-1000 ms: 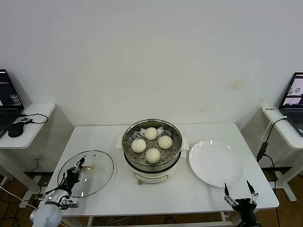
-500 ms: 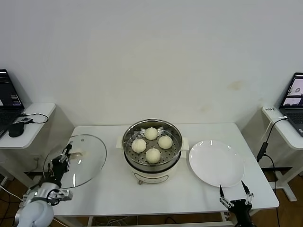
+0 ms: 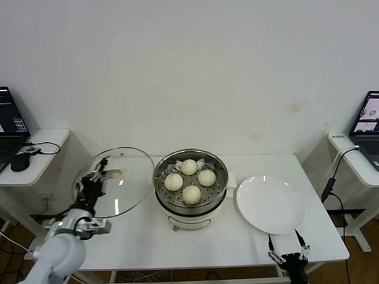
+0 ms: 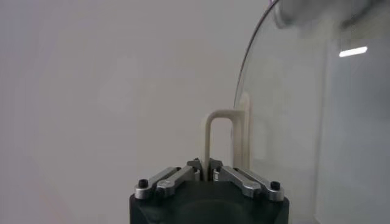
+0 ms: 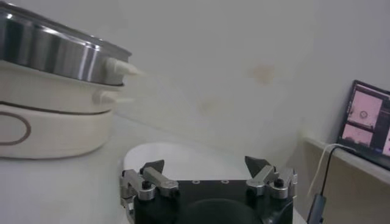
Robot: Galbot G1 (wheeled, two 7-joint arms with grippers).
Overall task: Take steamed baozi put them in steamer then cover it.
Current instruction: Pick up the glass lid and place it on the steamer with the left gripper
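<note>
All four steamed baozi (image 3: pixel 189 177) are sitting in the steamer (image 3: pixel 190 204). The left gripper (image 3: pixel 95 180) is clamping the cover (image 3: pixel 127 177) by its handle, lifted beside the steamer's left edge, not yet on. The right gripper (image 3: pixel 286 251) is idling wide open at the table's (image 3: pixel 237 242) front right corner.

A white table (image 3: pixel 142 236) stands against a plain pale wall (image 3: pixel 195 71), carrying a flat white plate (image 3: pixel 270 204) on its right side. Small white side desks flank it. The left desk (image 3: pixel 35 155) holds an open laptop (image 3: pixel 9 121) and a black mouse (image 3: pixel 20 161) with its cable. The right desk (image 3: pixel 355 155) holds a second open laptop (image 3: pixel 368 121), and a black cable (image 3: pixel 331 177) hangs from its edge.
</note>
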